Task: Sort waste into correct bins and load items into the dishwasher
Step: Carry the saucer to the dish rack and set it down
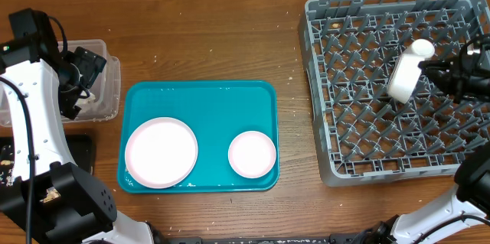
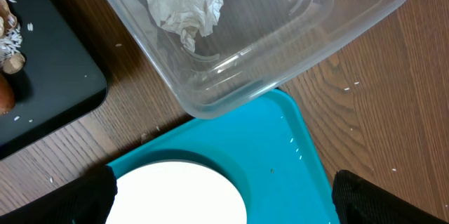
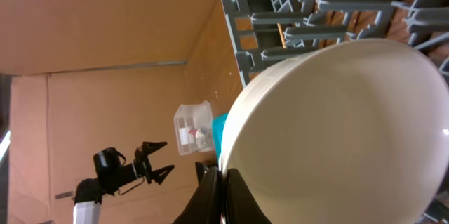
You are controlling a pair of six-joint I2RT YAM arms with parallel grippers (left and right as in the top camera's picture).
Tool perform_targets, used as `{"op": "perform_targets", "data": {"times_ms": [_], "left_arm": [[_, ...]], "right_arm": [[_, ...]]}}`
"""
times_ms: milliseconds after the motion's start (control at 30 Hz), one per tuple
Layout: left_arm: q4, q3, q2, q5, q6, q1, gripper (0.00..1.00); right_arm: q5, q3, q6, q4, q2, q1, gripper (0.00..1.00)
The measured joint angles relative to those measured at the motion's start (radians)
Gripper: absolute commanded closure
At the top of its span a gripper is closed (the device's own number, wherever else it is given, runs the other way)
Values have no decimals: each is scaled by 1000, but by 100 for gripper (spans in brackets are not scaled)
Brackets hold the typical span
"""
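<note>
My right gripper is shut on the rim of the white bowl, holding it on edge over the grey dish rack; the right wrist view shows the fingers pinching the bowl. My left gripper is open and empty over the clear tub, its fingers spread to the left of the large pink plate. The crumpled wrapper lies in the tub. The black tray holds crumbs and the carrot. The cup is out of view.
The teal tray holds the large pink plate and the small pink dish. The black tray lies under my left arm at the left edge. Loose crumbs dot the wooden table.
</note>
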State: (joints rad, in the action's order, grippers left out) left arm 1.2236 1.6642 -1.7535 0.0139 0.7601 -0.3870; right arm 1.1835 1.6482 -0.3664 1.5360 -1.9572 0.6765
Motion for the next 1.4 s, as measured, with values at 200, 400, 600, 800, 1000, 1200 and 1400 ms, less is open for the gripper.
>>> {"op": "perform_targets", "data": {"times_ms": [200, 400, 600, 800, 1000, 1200, 1400], "left_arm": [[0, 0, 0, 0, 0, 0, 0], [0, 0, 0, 0, 0, 0, 0], [0, 0, 0, 0, 0, 0, 0], [0, 0, 0, 0, 0, 0, 0], [0, 0, 0, 0, 0, 0, 0], [0, 0, 0, 0, 0, 0, 0], [0, 0, 0, 0, 0, 0, 0]], "right_arm": [[14, 0, 0, 1, 0, 24, 96], [7, 0, 1, 10, 0, 24, 96], [-18, -1, 0, 39, 0, 23, 96], [-48, -1, 4, 47, 0, 22, 96], [-46, -33, 5, 33, 0, 21, 96], [5, -105, 5, 10, 0, 21, 96], [2, -105, 23, 6, 2, 38, 96]]}}
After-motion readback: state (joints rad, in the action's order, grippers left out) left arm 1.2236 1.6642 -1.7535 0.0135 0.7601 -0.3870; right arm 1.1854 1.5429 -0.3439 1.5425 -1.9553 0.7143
